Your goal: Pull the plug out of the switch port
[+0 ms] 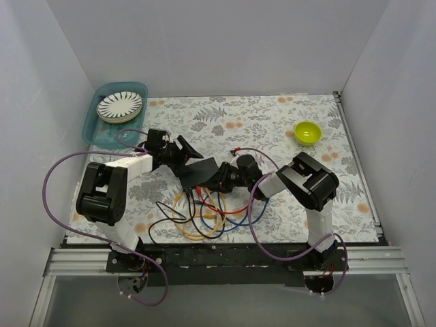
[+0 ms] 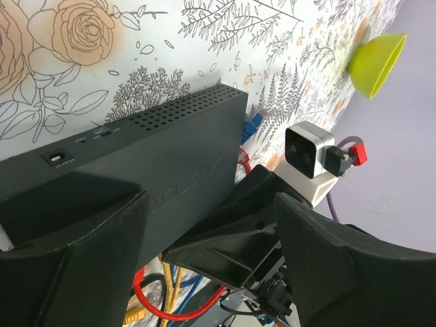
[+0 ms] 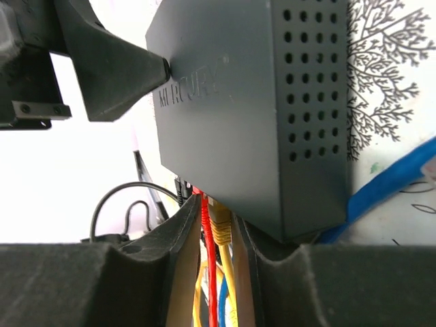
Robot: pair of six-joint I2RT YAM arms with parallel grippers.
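Note:
The switch (image 1: 199, 172) is a flat matte-black box, tilted up between the two arms. In the left wrist view the switch (image 2: 157, 157) lies across my left gripper (image 2: 211, 201), whose jaws stand wide apart; one finger rests on its top face. In the right wrist view that finger (image 3: 122, 61) touches the switch (image 3: 231, 109). My right gripper (image 3: 216, 218) is closed narrowly round a yellow plug (image 3: 220, 228) and a red plug (image 3: 204, 204), both seated in the ports on the switch's lower edge. From above, the right gripper (image 1: 216, 182) sits at the switch's near edge and the left gripper (image 1: 185, 158) at its far side.
Yellow, red, blue and black cables (image 1: 201, 218) coil on the floral cloth in front of the switch. A teal tray (image 1: 95, 126) with a striped plate (image 1: 120, 106) stands at the back left. A green bowl (image 1: 308, 131) sits at the back right.

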